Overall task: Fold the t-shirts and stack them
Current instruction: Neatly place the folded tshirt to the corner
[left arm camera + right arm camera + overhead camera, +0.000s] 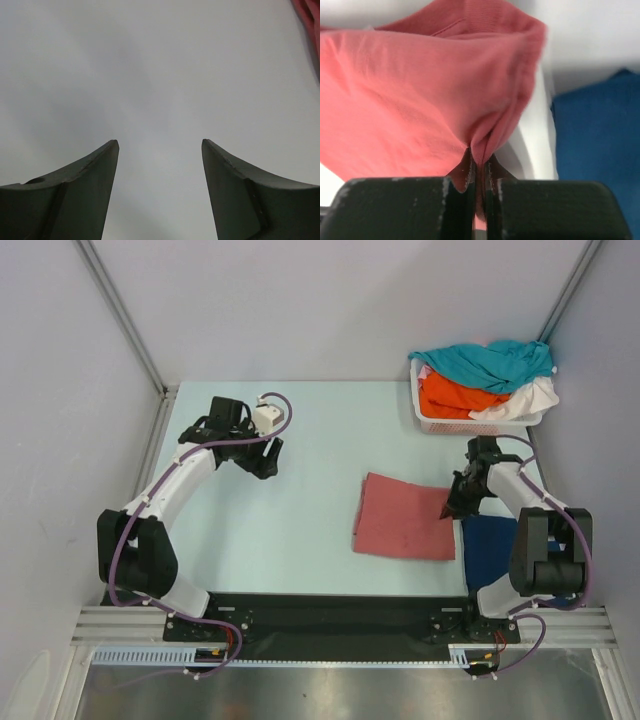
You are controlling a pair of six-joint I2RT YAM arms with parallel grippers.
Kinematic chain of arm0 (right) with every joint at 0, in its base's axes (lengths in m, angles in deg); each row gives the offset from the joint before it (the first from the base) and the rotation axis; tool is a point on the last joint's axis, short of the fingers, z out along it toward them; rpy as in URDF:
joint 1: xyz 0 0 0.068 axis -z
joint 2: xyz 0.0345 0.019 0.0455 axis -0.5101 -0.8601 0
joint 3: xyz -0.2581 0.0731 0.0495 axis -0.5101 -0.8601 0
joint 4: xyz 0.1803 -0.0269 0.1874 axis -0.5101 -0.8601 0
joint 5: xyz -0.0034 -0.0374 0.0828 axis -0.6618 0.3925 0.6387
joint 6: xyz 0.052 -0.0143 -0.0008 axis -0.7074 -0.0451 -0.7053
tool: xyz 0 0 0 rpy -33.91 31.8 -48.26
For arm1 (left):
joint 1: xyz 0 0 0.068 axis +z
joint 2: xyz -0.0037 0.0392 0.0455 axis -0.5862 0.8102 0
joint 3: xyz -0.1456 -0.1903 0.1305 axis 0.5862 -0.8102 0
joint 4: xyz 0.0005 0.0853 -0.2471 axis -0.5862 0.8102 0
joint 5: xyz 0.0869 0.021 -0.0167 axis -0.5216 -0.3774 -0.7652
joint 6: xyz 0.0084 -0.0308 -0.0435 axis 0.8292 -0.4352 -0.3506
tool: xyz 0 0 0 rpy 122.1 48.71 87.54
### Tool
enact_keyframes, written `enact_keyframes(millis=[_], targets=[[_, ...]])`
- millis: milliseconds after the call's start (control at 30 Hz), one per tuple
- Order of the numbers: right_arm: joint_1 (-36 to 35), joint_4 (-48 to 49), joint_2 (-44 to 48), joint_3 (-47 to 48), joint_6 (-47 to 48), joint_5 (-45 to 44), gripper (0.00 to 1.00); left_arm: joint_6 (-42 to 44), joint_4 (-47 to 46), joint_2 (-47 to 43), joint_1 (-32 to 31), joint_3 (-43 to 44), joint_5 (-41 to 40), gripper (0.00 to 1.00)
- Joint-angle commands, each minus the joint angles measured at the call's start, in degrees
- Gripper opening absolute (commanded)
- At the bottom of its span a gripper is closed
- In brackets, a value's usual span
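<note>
Right gripper (479, 161): clamped on a pinched edge of the salmon-red t-shirt (405, 517), which is folded mid-table beside the navy t-shirt (488, 548).
Left gripper (159, 142): spread wide, nothing held.
Risk: the fold may be pulled apart if lifted by one edge.

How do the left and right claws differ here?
The left claw stands open and empty; the right claw is shut on the salmon-red t-shirt. The left claw is over bare table, away from that shirt; the right claw is at its right edge, beside the navy t-shirt. Both are dark.
</note>
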Motion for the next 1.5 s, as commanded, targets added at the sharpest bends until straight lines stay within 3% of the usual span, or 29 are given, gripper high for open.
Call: enact_keyframes(millis=[0,133,367,567,767,1133,1467], targets=[[0.1,-8.3,-1.0,3.4,4.8,-0.6,0.00,1.2,-1.6,-2.0,-0.2,2.3,-0.6,0.73],[-3.0,-15.2,-4.3,9.6,9.1,-5.0,0.00,1.8,-2.0,-2.1,-0.2,2.8,-1.4,0.73],[-11.4,-15.1,-1.8,12.7,18.3,-7.8,0.00,2.1,-2.7,-2.3,-0.1,3.4,-1.3,0.73],[-11.5,-15.8,1.9,13.4,23.8,-9.7,0.00,1.7,-3.3,-1.6,0.5,4.6,-0.8,0.73],[-11.5,-25.0,1.1,13.0,29.5,-21.6,0.00,1.6,-3.3,-0.5,1.3,6.0,-0.2,0.73],[-13.4,-29.5,16.6,8.2,35.7,-24.0,0.00,1.4,-3.4,2.2,2.5,9.0,0.9,0.73],[-11.7,-34.6,26.8,3.8,40.6,-39.3,0.00,1.4,-3.7,3.4,2.8,9.5,0.6,0.73]])
